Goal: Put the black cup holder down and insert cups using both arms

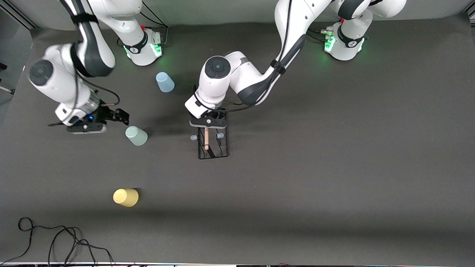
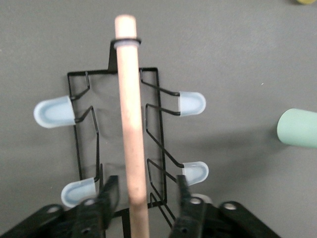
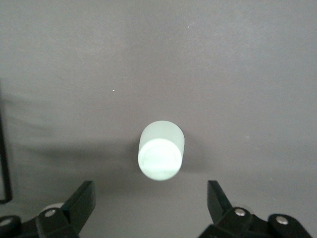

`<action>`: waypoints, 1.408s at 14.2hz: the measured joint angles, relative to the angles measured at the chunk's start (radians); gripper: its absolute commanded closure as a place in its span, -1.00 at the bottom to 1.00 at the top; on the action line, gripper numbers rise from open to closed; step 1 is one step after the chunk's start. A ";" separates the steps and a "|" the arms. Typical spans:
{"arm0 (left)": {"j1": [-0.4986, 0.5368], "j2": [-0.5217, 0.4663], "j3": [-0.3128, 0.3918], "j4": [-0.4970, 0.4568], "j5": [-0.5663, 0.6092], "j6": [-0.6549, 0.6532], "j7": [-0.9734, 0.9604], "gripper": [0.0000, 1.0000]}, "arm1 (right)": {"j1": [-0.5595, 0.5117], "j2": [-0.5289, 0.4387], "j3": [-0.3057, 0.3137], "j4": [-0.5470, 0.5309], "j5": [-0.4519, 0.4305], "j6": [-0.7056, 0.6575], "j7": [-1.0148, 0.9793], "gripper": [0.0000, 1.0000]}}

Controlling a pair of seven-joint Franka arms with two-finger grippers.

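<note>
**A:** Where does the black cup holder (image 1: 213, 142) stand, and what has hold of it?

**B:** It stands mid-table. The left gripper (image 1: 207, 124) is over the end of it farther from the front camera, and in the left wrist view its fingers (image 2: 108, 196) sit one on each side of the wooden rod handle (image 2: 131, 124). They are spread a little wider than the rod, with a slim gap showing on both sides; I cannot tell whether either one touches it.

**A:** And the other pincer?

**B:** The right gripper (image 1: 119, 115) is spread wide and holds nothing. It hangs toward the right arm's end from the holder, just beside the pale green cup (image 1: 136, 135), which stands upside down on the table.

**A:** What does a wrist view add?

**B:** The right wrist view shows the green cup's (image 3: 161, 156) base between the two parted fingers (image 3: 79, 203), apart from both. The left wrist view shows four pale blue peg tips (image 2: 54, 111) clearly; from the front only two (image 1: 219, 136) peek out.

**A:** The other cups?

**B:** Both are toward the right arm's end from the holder: the light blue cup (image 1: 165, 82) farther from the front camera, the yellow cup (image 1: 125, 197) nearer to it.
</note>
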 measured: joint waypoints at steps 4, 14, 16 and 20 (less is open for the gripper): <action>0.048 -0.036 0.015 0.042 0.002 -0.053 -0.002 -1.00 | 0.000 0.137 0.002 -0.017 0.000 0.154 0.000 -1.00; 0.384 -0.378 0.029 -0.013 0.118 -0.505 0.287 -1.00 | 0.000 0.267 0.002 -0.043 0.000 0.301 0.000 0.25; 0.479 -0.459 0.032 -0.060 0.123 -0.577 0.400 -1.00 | 0.000 0.267 0.002 -0.043 0.000 0.297 0.000 0.68; 0.668 -0.556 0.035 -0.092 0.125 -0.667 0.598 -1.00 | -0.001 0.247 0.002 -0.039 0.000 0.272 0.000 0.74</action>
